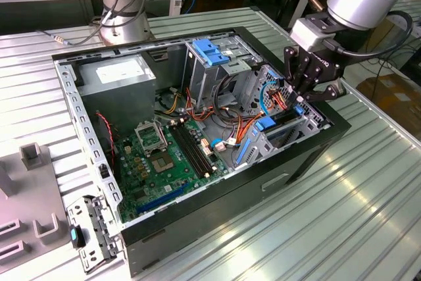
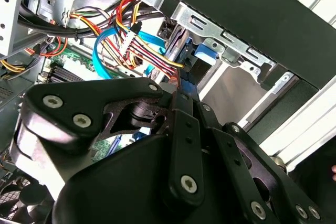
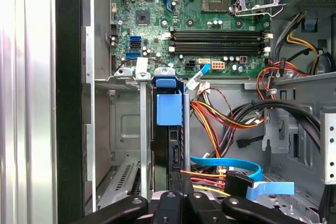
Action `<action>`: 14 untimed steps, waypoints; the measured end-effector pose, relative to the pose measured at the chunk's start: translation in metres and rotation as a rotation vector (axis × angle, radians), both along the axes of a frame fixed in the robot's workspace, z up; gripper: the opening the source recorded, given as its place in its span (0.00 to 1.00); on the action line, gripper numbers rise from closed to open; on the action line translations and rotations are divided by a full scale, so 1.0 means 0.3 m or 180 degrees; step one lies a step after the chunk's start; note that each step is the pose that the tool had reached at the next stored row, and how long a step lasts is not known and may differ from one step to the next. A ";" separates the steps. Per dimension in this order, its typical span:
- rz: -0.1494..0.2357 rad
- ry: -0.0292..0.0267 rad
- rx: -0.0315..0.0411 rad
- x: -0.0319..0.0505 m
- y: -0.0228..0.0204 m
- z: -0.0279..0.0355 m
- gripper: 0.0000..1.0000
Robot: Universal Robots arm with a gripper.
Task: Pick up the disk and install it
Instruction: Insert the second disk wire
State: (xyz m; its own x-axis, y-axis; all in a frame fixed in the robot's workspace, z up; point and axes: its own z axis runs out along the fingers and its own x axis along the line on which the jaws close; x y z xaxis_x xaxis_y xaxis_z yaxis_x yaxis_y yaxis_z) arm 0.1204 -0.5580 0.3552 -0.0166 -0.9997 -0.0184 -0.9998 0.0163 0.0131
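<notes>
- Exterior view: the open computer case [image 1: 309,156] lies on its side on a ribbed metal table [image 1: 342,228], and the gripper [image 1: 308,85] hangs over the drive bay [image 1: 276,137] at the case's front corner, on the exterior view's right.
- The disk [image 3: 169,129] stands on edge in that bay; in the first wrist view its blue handle [image 3: 169,107] faces the circuit board [image 3: 210,24], and the dark body runs back toward the gripper [image 3: 181,203].
- The claw seems to be fully shut by the disk's near edge, not gripping the disk, judging by the linkage drawn together in the second wrist view, though any contact point is hidden.
- The disk looks partly seated between the bay's grey metal rails [image 3: 143,129], so the step in hand is most likely sliding it home.
- To do this well, keep the disk parallel with the rails; any tilt could jam the blue frame against the sheet metal.
- The bundle of red, yellow and orange wires [image 3: 220,121] and the flat blue cable [image 3: 231,163] lie just beside the bay, so the push should stay clear of them.
- Pressure should be straight and gentle.
</notes>
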 end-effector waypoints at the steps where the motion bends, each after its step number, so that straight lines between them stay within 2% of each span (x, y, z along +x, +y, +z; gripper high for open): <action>1: 0.0000 0.0000 0.0000 0.000 0.000 0.000 0.11; 8: 0.0000 0.0000 0.0000 -0.014 0.000 0.000 0.11; 14: 0.0000 0.0000 0.0002 -0.036 0.000 0.000 0.11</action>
State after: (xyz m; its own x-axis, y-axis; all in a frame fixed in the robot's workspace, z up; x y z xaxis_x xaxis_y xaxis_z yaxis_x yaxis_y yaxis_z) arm 0.1096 -0.5581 0.3551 -0.0165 -0.9997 -0.0190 -0.9998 0.0162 0.0131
